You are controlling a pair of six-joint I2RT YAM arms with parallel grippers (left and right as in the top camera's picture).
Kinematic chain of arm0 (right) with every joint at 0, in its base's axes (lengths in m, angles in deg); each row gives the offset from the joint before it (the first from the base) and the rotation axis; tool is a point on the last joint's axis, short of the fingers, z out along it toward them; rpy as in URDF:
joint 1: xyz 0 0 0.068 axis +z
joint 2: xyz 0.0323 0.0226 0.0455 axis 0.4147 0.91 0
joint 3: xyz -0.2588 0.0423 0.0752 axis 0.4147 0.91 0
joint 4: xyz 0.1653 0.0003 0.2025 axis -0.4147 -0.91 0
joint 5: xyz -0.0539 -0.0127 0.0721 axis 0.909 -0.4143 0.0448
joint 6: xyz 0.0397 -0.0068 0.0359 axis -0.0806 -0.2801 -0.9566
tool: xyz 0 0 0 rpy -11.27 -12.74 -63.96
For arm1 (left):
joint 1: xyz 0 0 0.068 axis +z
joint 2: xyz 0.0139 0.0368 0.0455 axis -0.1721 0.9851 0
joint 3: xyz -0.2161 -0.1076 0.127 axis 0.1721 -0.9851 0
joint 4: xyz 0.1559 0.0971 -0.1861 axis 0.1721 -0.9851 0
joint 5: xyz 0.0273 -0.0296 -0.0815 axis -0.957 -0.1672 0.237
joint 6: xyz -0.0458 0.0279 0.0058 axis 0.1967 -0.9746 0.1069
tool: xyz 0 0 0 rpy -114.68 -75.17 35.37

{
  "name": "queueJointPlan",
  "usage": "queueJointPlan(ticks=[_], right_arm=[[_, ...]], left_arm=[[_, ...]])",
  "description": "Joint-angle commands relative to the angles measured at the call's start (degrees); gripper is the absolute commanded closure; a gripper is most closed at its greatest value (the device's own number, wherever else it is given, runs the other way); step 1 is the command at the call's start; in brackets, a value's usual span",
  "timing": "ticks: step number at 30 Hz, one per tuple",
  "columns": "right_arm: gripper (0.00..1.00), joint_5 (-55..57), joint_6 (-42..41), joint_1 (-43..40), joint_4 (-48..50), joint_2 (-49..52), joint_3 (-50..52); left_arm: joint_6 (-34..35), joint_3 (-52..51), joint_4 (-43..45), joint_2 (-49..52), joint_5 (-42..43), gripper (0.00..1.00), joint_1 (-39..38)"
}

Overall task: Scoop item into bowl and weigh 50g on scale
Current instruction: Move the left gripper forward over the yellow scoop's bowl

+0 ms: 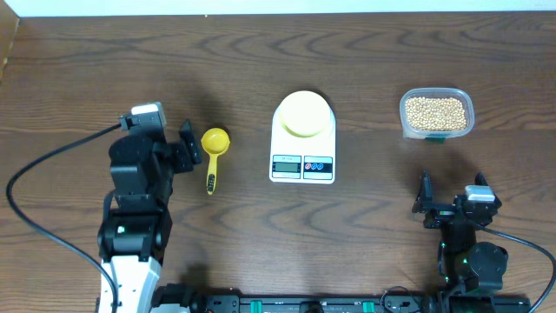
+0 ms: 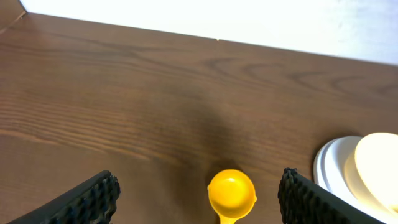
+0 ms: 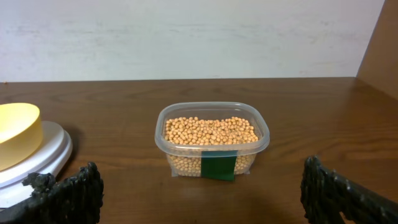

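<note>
Brown tabletop [image 1: 365, 130] shows between scale [image 1: 302, 165] (bowl [image 1: 303, 114] atop) and tub [image 1: 436, 89].

Black left arm [image 1: 137, 187], white lower section [image 1: 130, 278], grey camera box [image 1: 146, 116], looping black cable [image 1: 35, 217]. Black right arm [image 1: 469, 248], green light [image 1: 470, 258]. Left gripper [image 1: 191, 149] fingers [image 2: 93, 199] knobbly black.

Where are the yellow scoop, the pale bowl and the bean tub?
yellow scoop [image 2: 231, 194]: left wrist view, inside of its cup.
pale bowl [image 1: 304, 114]: overhead view, its centre.
bean tub [image 3: 185, 163]: right wrist view, left part of its front wall.
</note>
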Motion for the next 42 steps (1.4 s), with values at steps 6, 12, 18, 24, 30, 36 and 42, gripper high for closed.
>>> queueJointPlan(ticks=[6,12,18,24,30,36,42], right_arm=[[0.01,0.04,0.46,0.50,-0.22,-0.55,0.07],[0.01,0.04,0.46,0.50,-0.22,-0.55,0.07],[0.01,0.04,0.46,0.50,-0.22,-0.55,0.07],[0.01,0.04,0.46,0.50,-0.22,-0.55,0.07],[0.01,0.04,0.46,0.50,-0.22,-0.55,0.07],[0.01,0.04,0.46,0.50,-0.22,-0.55,0.07],[0.01,0.04,0.46,0.50,-0.22,-0.55,0.07]], left_arm=[[-2.01,2.49,-1.73,5.01,-0.50,0.16,0.26],[-3.02,2.84,-1.49,7.02,-0.52,0.16,0.26],[-3.04,4.07,-1.49,8.31,-0.52,0.16,0.26],[-3.04,4.57,-2.19,8.98,-0.52,0.16,0.28],[-3.06,6.27,-4.11,10.75,-0.52,0.16,0.79],[-3.32,9.92,-9.35,14.88,-0.48,0.16,1.55],[-5.62,12.76,-10.32,18.58,-0.26,0.16,1.55]])
